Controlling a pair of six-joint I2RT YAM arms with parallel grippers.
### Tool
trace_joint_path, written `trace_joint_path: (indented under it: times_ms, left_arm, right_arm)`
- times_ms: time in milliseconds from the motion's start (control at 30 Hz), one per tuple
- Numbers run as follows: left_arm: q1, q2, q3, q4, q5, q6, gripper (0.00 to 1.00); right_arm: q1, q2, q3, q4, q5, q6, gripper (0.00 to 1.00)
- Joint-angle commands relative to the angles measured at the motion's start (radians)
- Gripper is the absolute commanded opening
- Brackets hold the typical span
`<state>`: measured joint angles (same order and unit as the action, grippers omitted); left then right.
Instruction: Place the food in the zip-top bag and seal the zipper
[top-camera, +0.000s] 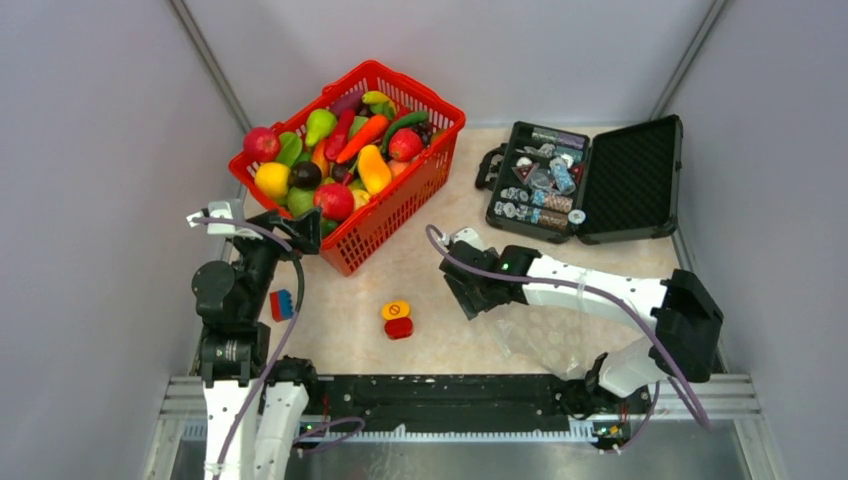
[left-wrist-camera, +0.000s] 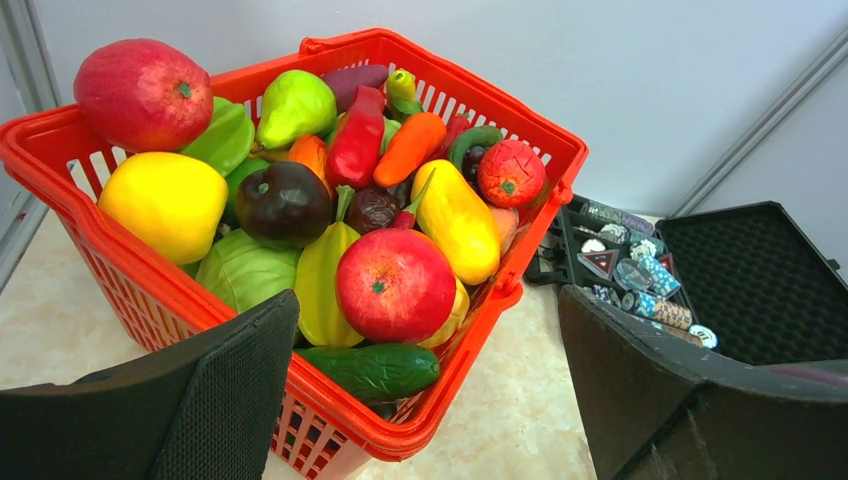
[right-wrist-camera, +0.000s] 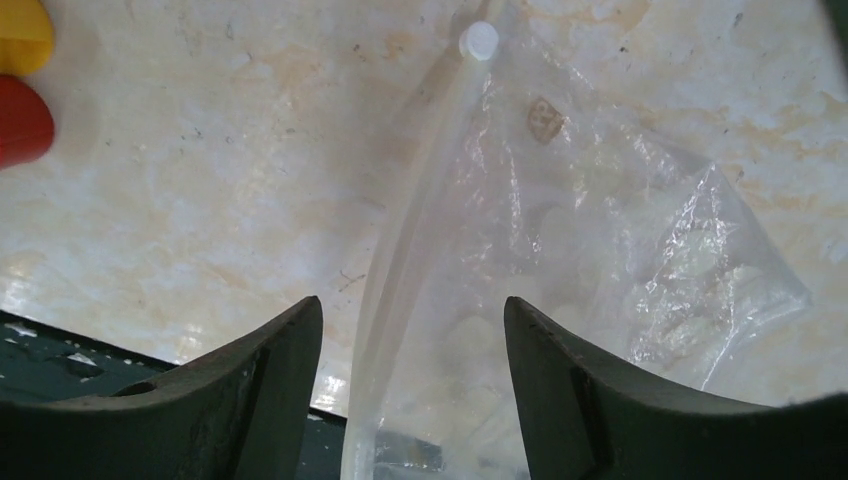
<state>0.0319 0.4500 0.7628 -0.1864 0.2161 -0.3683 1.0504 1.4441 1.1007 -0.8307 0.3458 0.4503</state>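
Top: R gripper (top-camera: 468, 292) spread, empty, zip-top bag (top-camera: 535, 345) right below it. L gripper (top-camera: 300, 232) spread, empty, beside red basket (top-camera: 420, 88).
L wrist: food (left-wrist-camera: 395, 285) just ahead, in basket.
R wrist: zipper (right-wrist-camera: 400, 260) runs lengthwise between the jaws, untouched. R arm nearer the bag.

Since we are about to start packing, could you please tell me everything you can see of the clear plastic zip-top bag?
The clear, crinkly plastic zip-top bag lies flat on the beige marbled table near its front edge, apparently empty. Its whitish zipper strip runs along one side, ending in a small white tab. The right gripper hangs open astride that strip; whether it touches is unclear.
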Motion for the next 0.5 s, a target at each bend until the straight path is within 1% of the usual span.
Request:
trace_joint_path:
  times_ms: [0,267,333,400,467]
  left_arm:
    - [-0.001,0.002,-0.008,0.028,-0.005,-0.003,0.99]
    - [-0.001,-0.015,-0.022,0.027,-0.002,-0.009,0.99]
    - [0.0,-0.009,-0.027,0.045,0.0,-0.01,0.99]
    - [-0.001,0.008,-0.025,0.059,0.012,-0.013,0.99]
    - [0.0,0.028,-0.016,0.069,0.028,-0.018,0.99]
  right_arm:
    - [0.061,0.042,0.058,-0.066,0.106,0.019,0.66]
    - [0.068,0.082,0.045,-0.086,0.144,0.038,0.64]
    - [0.069,0.097,0.042,-0.087,0.143,0.046,0.62]
    - [0.068,0.102,0.028,-0.074,0.139,0.055,0.56]
    - [0.068,0.099,0.007,-0.059,0.144,0.062,0.55]
